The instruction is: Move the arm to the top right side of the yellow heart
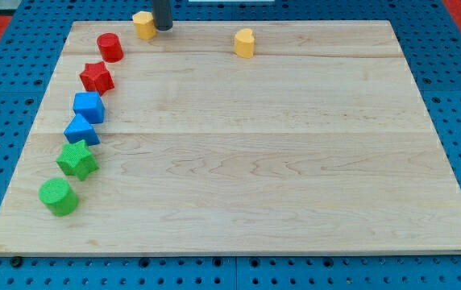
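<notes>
Camera view: my tip (162, 28) rests at the view's top, touching the right side of a yellow block, well left of the yellow heart.
The small yellow heart-shaped block (244, 43) sits near the top edge of the pale wooden table (255, 161), right of centre; the other yellow block (143, 24), its shape hard to make out, lies well apart to its left. There are no fingers here, only a bare dark rod holding nothing. To do this well, I judge the tip should swing round above the heart along the top edge and stop just beyond its upper right corner without nudging it. Down the view's left run a red cylinder (110, 47), red star (97, 77), two blue blocks (89, 106) (80, 130), green star (77, 159) and green cylinder (58, 196). A blue pegboard (5, 72) surrounds the table.
</notes>
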### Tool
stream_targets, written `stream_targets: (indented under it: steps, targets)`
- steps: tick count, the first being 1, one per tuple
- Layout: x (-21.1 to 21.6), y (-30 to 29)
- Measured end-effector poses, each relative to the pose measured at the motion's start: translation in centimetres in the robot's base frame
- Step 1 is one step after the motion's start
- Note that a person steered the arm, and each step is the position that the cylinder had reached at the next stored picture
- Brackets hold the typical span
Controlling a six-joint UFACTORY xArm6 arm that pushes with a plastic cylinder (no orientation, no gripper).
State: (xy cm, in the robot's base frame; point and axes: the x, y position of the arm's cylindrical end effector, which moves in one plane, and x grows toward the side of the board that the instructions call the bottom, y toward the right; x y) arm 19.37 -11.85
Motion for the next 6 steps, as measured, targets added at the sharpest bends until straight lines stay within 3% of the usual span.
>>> stream_targets:
  steps: [3, 6]
  targets:
    - [-0.1, -3.5]
    - [0.2, 15.9]
